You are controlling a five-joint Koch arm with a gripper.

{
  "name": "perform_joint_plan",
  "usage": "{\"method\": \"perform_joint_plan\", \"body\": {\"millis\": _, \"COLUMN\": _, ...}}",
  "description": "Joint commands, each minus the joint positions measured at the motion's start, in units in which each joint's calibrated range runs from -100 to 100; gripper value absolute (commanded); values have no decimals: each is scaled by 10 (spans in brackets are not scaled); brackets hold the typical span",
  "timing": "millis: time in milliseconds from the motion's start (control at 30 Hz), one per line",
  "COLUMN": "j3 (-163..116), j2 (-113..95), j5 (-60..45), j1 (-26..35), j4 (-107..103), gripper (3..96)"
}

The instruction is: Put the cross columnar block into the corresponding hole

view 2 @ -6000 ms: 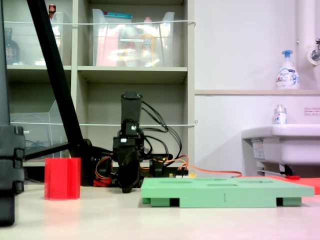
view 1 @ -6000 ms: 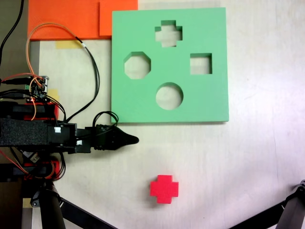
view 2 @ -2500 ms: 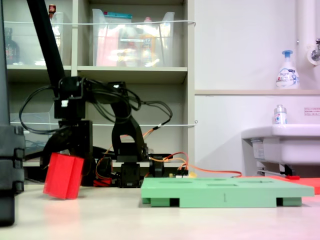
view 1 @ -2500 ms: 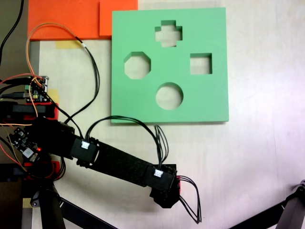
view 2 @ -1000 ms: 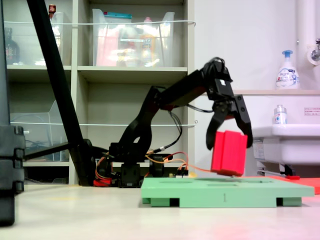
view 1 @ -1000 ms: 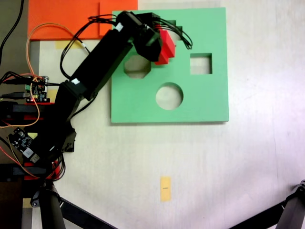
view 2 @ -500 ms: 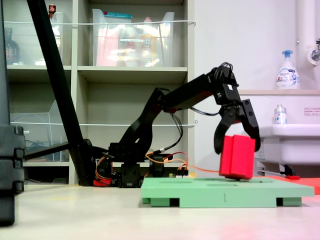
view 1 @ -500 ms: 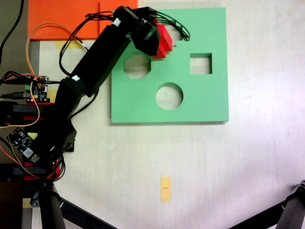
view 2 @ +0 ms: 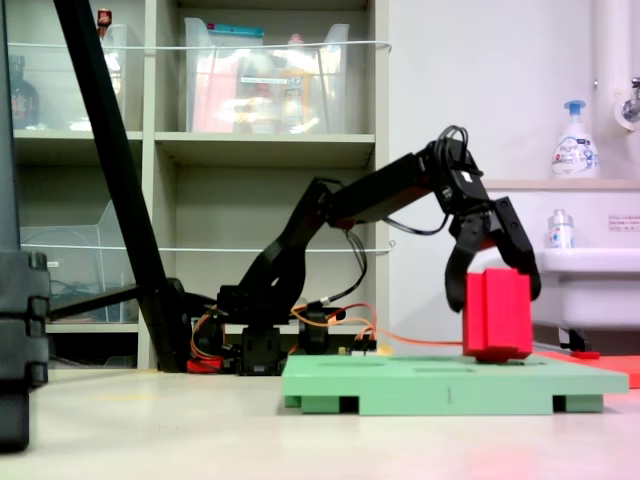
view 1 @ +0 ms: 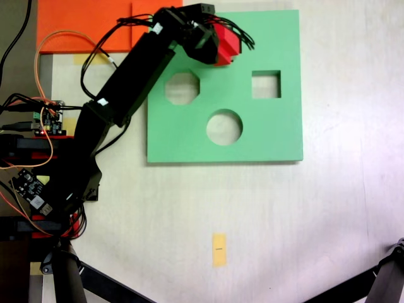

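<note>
Red foam, the cross columnar block (view 2: 497,312), sits clamped between the fingers (view 2: 495,262), upright, its long axis vertical. In the second exterior view its lower end looks just above or barely touching the green board (view 2: 400,385). From the first exterior view the block (view 1: 226,44) covers the spot where the corresponding hole should be, so I cannot tell how well the arms of the cross line up; the drop depends on that.

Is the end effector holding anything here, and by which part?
Yes: the end effector grips the red cross block by its upper sides, just above the green board.
</note>
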Motion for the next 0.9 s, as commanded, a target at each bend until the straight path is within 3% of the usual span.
{"method": "perform_joint_plan", "body": {"millis": 33, "j3": 43, "j2": 1, "j5": 2, "j1": 5, "j4": 49, "gripper": 428}}
{"method": "perform_joint_plan", "body": {"millis": 900, "j3": 42, "j2": 103, "j5": 17, "j1": 9, "j4": 76, "gripper": 429}}
